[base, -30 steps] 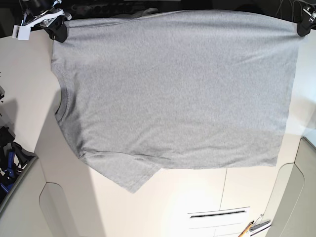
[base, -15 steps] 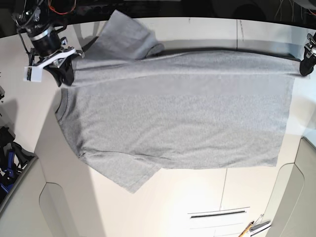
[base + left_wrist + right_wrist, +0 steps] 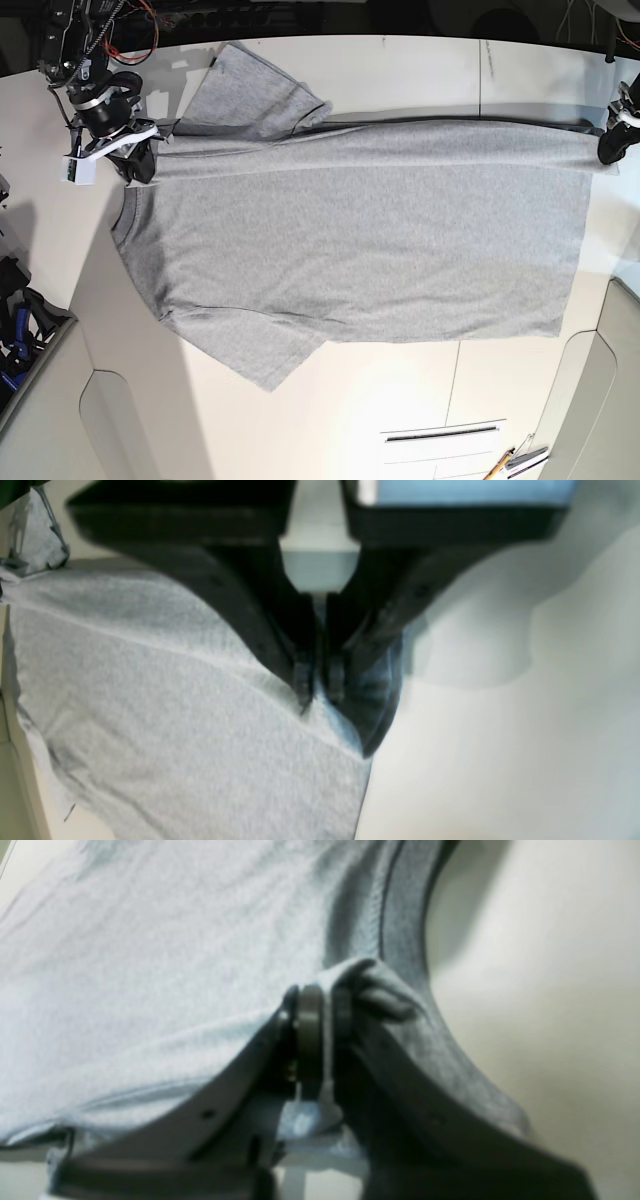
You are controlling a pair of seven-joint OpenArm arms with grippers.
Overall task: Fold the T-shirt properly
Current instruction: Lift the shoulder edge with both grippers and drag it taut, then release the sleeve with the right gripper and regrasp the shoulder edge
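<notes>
The grey T-shirt (image 3: 360,230) lies spread across the white table, plain side up, neck toward the left and hem toward the right. One sleeve (image 3: 262,90) points to the far edge, the other (image 3: 262,352) to the near edge. My right gripper (image 3: 138,165) is at the far left, shut on the T-shirt's shoulder next to the collar (image 3: 400,915); the wrist view shows a bunch of cloth (image 3: 370,985) pinched between its jaws. At the far right my left gripper (image 3: 610,150) is shut on the hem corner (image 3: 370,710), with fabric (image 3: 175,705) stretched taut from it.
The white table (image 3: 420,400) has a rounded cut-out edge at each near corner. A slotted panel (image 3: 440,433) and a pencil-like tool (image 3: 500,462) lie near the front edge. Dark clutter with blue parts (image 3: 20,330) sits off the table's left side.
Both grippers have come down and toward the near side with the T-shirt's far edge. The lifted cloth now lies low over the table, and the far sleeve has come into view.
</notes>
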